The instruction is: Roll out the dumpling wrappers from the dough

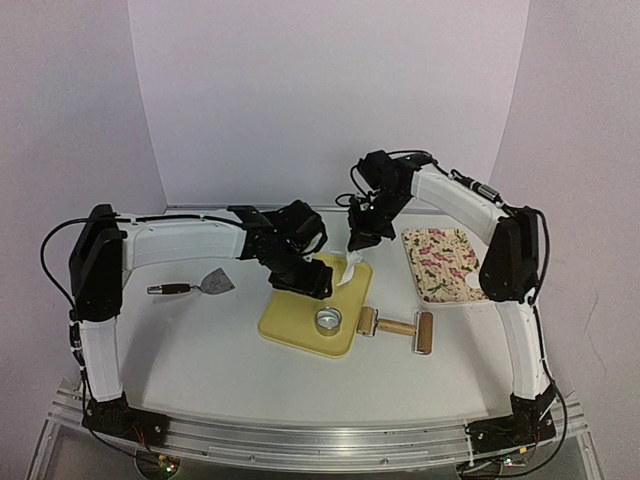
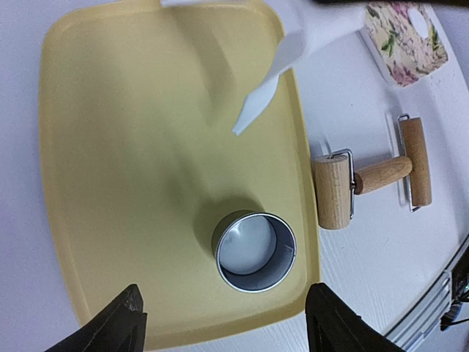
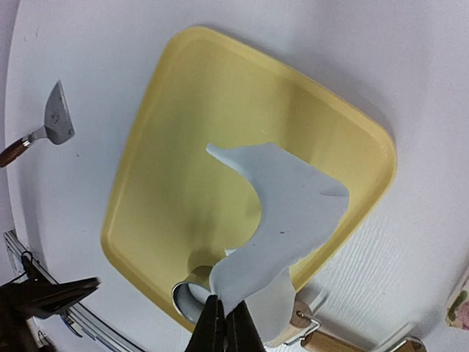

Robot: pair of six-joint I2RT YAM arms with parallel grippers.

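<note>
A yellow cutting board (image 1: 290, 325) lies mid-table. On its near right part stands the shiny ring cutter (image 2: 254, 251) with a round white dumpling wrapper (image 2: 245, 242) inside it. My left gripper (image 2: 227, 323) hovers just above the cutter, open, with nothing between its fingers. Over the board's far right corner, my right gripper (image 3: 225, 323) is shut on a ragged leftover sheet of white dough (image 3: 286, 213). The sheet hangs free above the board (image 3: 183, 132) and also shows in the left wrist view (image 2: 293, 51). A small white disc (image 1: 472, 283) lies on the floral plate.
A wooden rolling pin (image 1: 397, 327) lies on the table just right of the board. The floral plate (image 1: 430, 250) sits at the right, below the right arm. A metal scraper (image 1: 205, 284) with a wooden handle lies left of the board.
</note>
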